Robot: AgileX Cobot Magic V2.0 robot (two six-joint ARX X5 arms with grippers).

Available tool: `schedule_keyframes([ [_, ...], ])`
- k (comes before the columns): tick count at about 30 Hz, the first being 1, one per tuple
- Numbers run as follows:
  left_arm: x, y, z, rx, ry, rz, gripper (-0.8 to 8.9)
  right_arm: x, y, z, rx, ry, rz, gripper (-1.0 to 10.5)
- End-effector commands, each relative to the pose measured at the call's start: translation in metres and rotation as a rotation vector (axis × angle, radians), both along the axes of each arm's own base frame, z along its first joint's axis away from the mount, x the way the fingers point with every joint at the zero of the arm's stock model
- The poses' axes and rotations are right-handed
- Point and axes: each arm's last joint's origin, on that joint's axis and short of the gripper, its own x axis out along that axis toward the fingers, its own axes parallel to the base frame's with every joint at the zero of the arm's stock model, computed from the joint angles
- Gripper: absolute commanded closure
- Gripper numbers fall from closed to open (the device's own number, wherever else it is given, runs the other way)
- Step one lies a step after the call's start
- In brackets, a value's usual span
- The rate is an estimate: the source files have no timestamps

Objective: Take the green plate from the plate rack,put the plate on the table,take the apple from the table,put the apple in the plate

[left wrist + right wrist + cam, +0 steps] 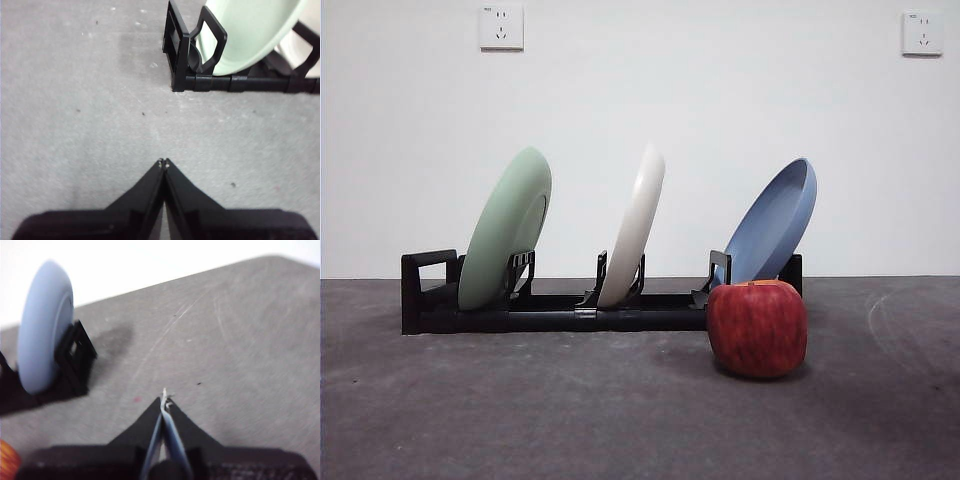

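Rack: we see the plate rack (560, 310) lying long and low across the table (520, 420), black, with a squared loop at each end and three plates leaning in its slots
Green plate: the green plate (505, 228) stands in the slot nearest one loop end, tilted, its lower edge held between the posts; in the left wrist view we find the same plate (250, 35) ahead of the left gripper (163, 163) and off to one side, well apart from the tips, with the rack's end loop (210, 37) just in front of it
White plate: a cream-white plate (635, 225) leans in the middle slot, between the green one and the blue one
Blue plate: a blue plate (775, 222) leans in the last slot; the right wrist view shows it (45, 325) ahead of the right gripper (164, 399) and to one side, well apart
Apple: the apple (757, 328) sits on the table just in front of the rack's blue-plate end; we catch only a red sliver of it (7, 460) at the edge of the right wrist view, close beside that gripper's base
Left gripper: jaws pressed together, tips touching, nothing between them, over bare table
Right gripper: jaws pressed together, holding nothing, over bare table
Wall: two white sockets (501, 27) sit high on the pale wall behind
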Motion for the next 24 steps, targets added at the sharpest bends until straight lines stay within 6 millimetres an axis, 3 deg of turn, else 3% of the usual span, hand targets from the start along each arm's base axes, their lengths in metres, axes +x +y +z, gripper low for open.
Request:
schedule_keyframes([
  [1, 0.001, -0.002, 0.006, -0.122, -0.011, -0.018, 8.18, 0.001, 0.0, 0.001, 0.192, -0.033, -0.021, 9.5],
  [7, 0.007, -0.007, 0.084, -0.21, -0.138, -0.167, 8.18, -0.004, 0.003, 0.054, 0.247, -0.239, 0.086, 9.6],
  [13, 0.024, -0.013, 0.173, -0.253, -0.137, -0.332, 8.18, -0.003, 0.007, 0.134, 0.242, -0.281, 0.229, 9.6],
  [18, 0.039, -0.017, 0.214, -0.286, -0.036, -0.42, 8.18, 0.008, 0.012, 0.185, 0.243, -0.257, 0.429, 9.6],
  [24, 0.056, -0.022, 0.254, -0.269, 0.126, -0.556, 8.18, 0.033, 0.017, 0.234, 0.299, -0.078, 0.713, 9.6],
])
